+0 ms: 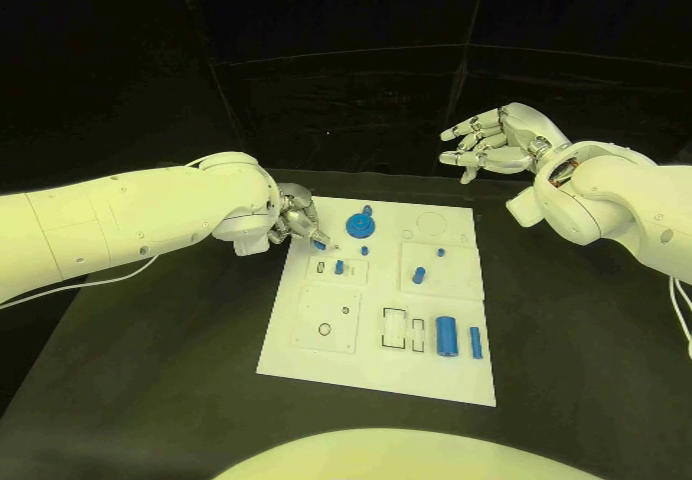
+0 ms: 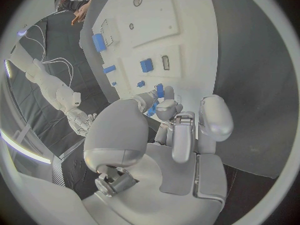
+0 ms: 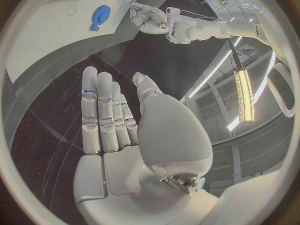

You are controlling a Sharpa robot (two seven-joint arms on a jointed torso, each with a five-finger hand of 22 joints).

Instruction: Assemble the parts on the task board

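Observation:
The white task board [image 1: 378,370] lies in the middle of the black table. My left hand [image 1: 293,222] hovers at the board's far left corner and pinches a small blue part [image 1: 319,243] between its fingertips; the same blue part [image 2: 160,91] shows between the fingertips in the left wrist view. A blue gear [image 1: 361,218] stands just right of that hand. My right hand [image 1: 490,138] is raised over the table's far edge, beyond the board, fingers apart and holding nothing; in its wrist view the right hand [image 3: 112,116] is flat and bare.
On the board lie a blue cylinder [image 1: 447,336], a thin blue bar [image 1: 476,343], a short peg [image 1: 418,275] and a small block [image 1: 339,267]. Rectangular recesses [image 1: 394,327] sit beside the cylinder. The blue gear [image 3: 100,17] and the left hand [image 3: 150,17] appear in the right wrist view.

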